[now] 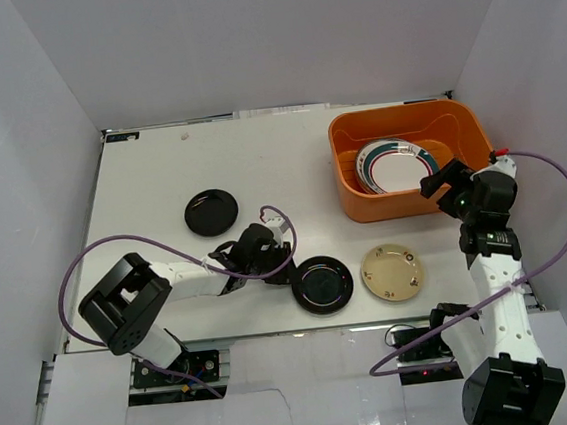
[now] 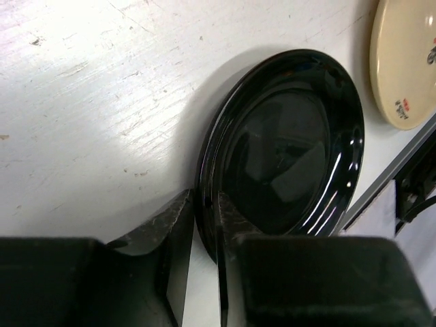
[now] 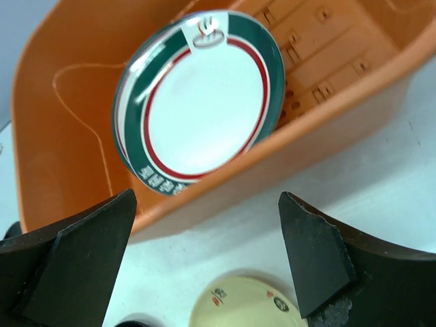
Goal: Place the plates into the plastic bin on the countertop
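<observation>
A glossy black plate lies near the countertop's front edge. My left gripper is shut on its left rim; in the left wrist view the rim of this black plate sits between the two fingers. A second black plate lies further back left. A cream plate lies right of the gripped one. The orange plastic bin holds stacked plates, the top one white with a green-red rim. My right gripper is open and empty over the bin's near right corner.
The countertop's front edge runs just beyond the gripped plate. In the right wrist view the bin's near wall, the rimmed plate and the cream plate show between my open gripper's fingers. White walls enclose the table.
</observation>
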Controlling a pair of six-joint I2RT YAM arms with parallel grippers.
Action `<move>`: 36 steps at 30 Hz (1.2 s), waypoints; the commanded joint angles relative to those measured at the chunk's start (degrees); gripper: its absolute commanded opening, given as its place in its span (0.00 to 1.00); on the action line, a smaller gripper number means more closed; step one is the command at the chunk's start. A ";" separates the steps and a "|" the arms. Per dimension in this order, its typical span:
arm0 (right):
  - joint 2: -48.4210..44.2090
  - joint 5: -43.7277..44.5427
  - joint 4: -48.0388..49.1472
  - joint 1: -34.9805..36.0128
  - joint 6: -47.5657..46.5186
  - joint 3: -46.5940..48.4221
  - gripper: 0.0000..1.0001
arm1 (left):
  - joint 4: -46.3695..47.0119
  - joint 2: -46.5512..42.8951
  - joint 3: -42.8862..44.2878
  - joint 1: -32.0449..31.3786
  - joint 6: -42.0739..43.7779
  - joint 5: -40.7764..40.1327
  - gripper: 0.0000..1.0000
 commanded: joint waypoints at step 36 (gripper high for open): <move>0.11 -18.45 -6.79 6.77 4.01 -28.51 0.23 | -8.07 -27.23 9.12 3.08 -2.46 -9.15 0.00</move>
